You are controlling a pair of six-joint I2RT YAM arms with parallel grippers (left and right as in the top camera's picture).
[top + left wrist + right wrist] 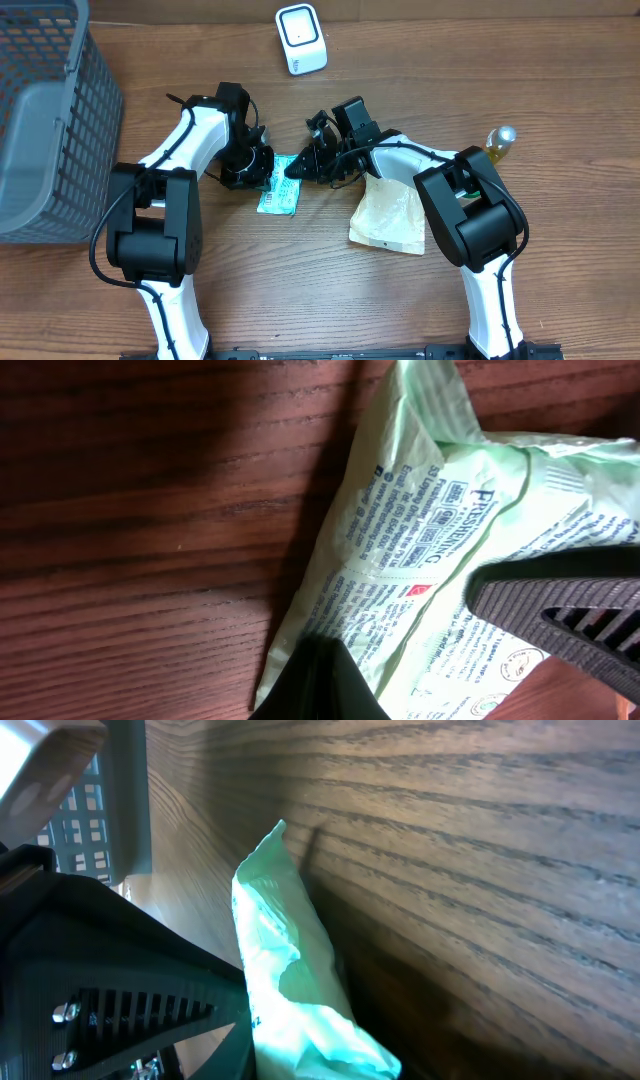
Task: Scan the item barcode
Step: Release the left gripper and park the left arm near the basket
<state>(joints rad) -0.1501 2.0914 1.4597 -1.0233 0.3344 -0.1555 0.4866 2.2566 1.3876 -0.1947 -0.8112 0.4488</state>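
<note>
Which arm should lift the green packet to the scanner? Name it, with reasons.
Left, probably. The left gripper is clamped on the green packet; the right gripper only meets its edge, grip unclear. The scanner stands about equally far from both.

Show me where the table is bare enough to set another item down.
Bare table: the front strip between left arm and right arm; the back stretch between grey basket and white scanner; the back right corner beyond the bottle. Crowded: the centre, around green packet and tan pouch.
</note>
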